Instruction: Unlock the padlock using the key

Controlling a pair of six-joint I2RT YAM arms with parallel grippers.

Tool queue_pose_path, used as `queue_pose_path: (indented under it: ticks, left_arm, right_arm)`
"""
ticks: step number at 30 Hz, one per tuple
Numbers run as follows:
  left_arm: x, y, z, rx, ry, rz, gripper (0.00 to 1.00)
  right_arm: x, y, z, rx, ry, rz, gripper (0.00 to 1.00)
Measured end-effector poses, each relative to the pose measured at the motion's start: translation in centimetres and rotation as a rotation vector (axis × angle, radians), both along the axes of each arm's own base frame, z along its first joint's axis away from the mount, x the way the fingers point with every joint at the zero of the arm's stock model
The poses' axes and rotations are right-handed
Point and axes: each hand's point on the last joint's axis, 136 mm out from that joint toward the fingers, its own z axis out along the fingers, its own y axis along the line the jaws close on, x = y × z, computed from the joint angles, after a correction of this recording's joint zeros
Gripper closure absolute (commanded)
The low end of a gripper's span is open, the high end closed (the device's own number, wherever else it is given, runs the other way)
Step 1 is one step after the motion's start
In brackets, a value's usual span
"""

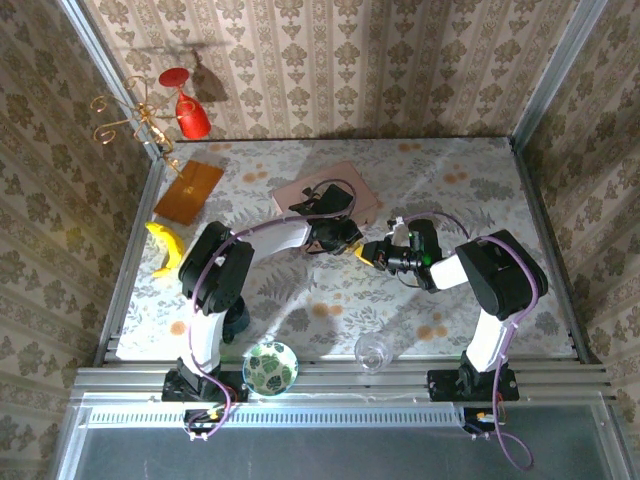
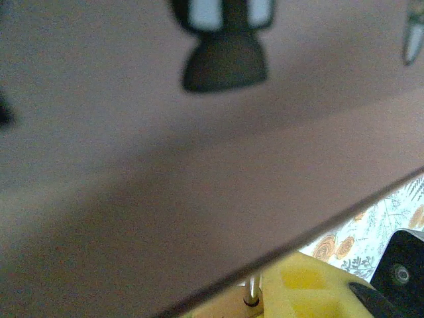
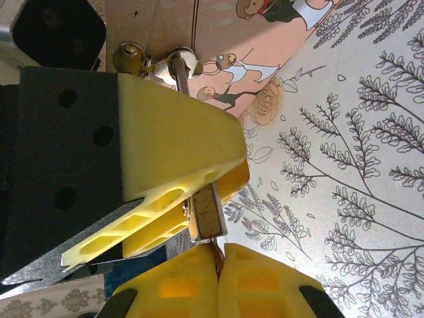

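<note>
**Top external view.** The left gripper (image 1: 338, 236) and the right gripper (image 1: 373, 252) were seen tip to tip just in front of the pink box (image 1: 325, 190), over the middle of the table (image 1: 480, 180). The padlock could not be made out at this scale.

**Left wrist view.** The blurred wall of the pink box (image 2: 199, 165) was seen close up. Below it, a thin metal pin (image 2: 252, 290) stood beside a yellow finger (image 2: 298, 285). Finger spacing could not be judged here.

**Right wrist view.** The padlock (image 3: 209, 212), a small grey metal body, was clamped between the yellow fingers of the left gripper (image 3: 195, 202) beside the box's edge. A silver loop (image 3: 177, 65) showed above those fingers, against the box. The pads of the right gripper (image 3: 220, 265) were pressed together on a thin dark sliver, judged to be the key (image 3: 213, 254), whose tip met the lower end of the padlock.

**Progress.** Holding the lock and presenting the key were judged complete. Full insertion could not be confirmed. Turning the key and releasing the shackle remained.
</note>
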Motion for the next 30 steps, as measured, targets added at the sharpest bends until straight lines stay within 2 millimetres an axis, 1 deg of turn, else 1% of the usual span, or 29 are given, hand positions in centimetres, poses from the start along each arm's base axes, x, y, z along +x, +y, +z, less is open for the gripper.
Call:
queue_pose_path:
  ticks: [2,4,6,10,11,12,15,19,20,22,27,30]
  left_arm:
    - [0.0,0.0,0.0,-0.002,0.001,-0.003,1.0]
    - [-0.1,-0.1,0.0,-0.004,0.001,-0.006,1.0]
    - [-0.2,-0.2,0.1,-0.012,0.004,-0.016,1.0]
    - [-0.2,-0.4,0.1,-0.019,0.004,-0.02,1.0]
    - [-0.2,-0.4,0.1,-0.02,0.004,-0.02,1.0]
    - [-0.3,-0.4,0.2,-0.025,0.004,-0.022,1.0]
    - [-0.4,-0.7,0.4,-0.045,0.005,-0.032,1.0]
    - [-0.8,-1.3,0.7,-0.08,0.014,-0.046,1.0]
    - [-1.0,-1.4,0.7,-0.082,0.014,-0.052,1.0]
    - [-1.2,-1.6,0.8,-0.093,0.011,-0.054,1.0]
    - [-1.4,-2.1,0.8,-0.119,0.002,-0.065,1.0]
    - [-1.5,-2.3,0.9,-0.124,-0.003,-0.069,1.0]
  right_arm:
    - [0.0,-0.2,0.0,0.0,-0.003,0.001,0.97]
    - [0.0,-0.2,0.0,-0.001,-0.004,0.004,0.86]
    - [0.1,-0.2,0.0,-0.004,-0.013,0.007,0.8]
    - [0.0,-0.4,-0.3,-0.021,-0.011,0.008,0.75]
    - [0.0,-0.5,-0.3,-0.029,-0.011,0.006,0.69]
    - [-0.1,-0.7,-0.4,-0.045,-0.014,0.002,0.66]
    - [-0.3,-1.2,-0.3,-0.092,-0.012,-0.008,0.67]
    - [-0.6,-2.0,0.7,-0.156,-0.039,-0.026,0.66]
    - [-0.6,-2.2,1.1,-0.169,-0.054,-0.036,0.66]
    - [-0.3,-2.8,2.6,-0.192,-0.104,-0.062,0.67]
    - [-0.8,-3.8,4.6,-0.227,-0.161,-0.104,0.67]
    - [-0.8,-4.2,6.4,-0.233,-0.216,-0.128,0.7]
